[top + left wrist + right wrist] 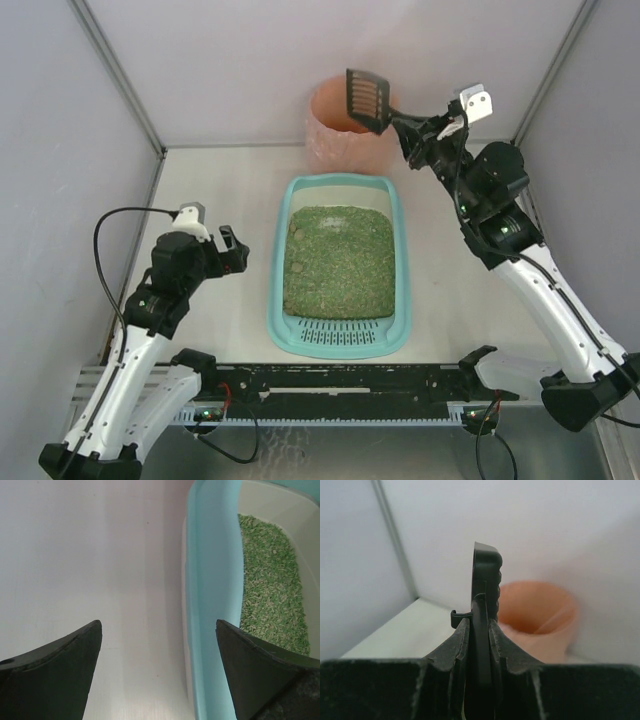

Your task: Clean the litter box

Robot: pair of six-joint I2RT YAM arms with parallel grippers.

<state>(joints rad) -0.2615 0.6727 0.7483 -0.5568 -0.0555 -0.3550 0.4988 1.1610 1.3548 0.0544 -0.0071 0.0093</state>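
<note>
As my right tool point(403, 122) grips the scoop point(367, 97) above the bin point(330, 145), I should shake gently; left tool point(233, 250) is released.

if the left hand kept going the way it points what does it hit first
Probably the table left of the litter box. The left hand is open, its box-side finger in line with the teal rim, which it might clip first; depth unclear.

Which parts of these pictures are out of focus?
Right wrist: the round pink-orange plastic bin is blurred behind the black slotted plastic scoop. Left wrist: the large teal plastic litter box has a soft near rim. Top external: sharp, evenly lit.
</note>
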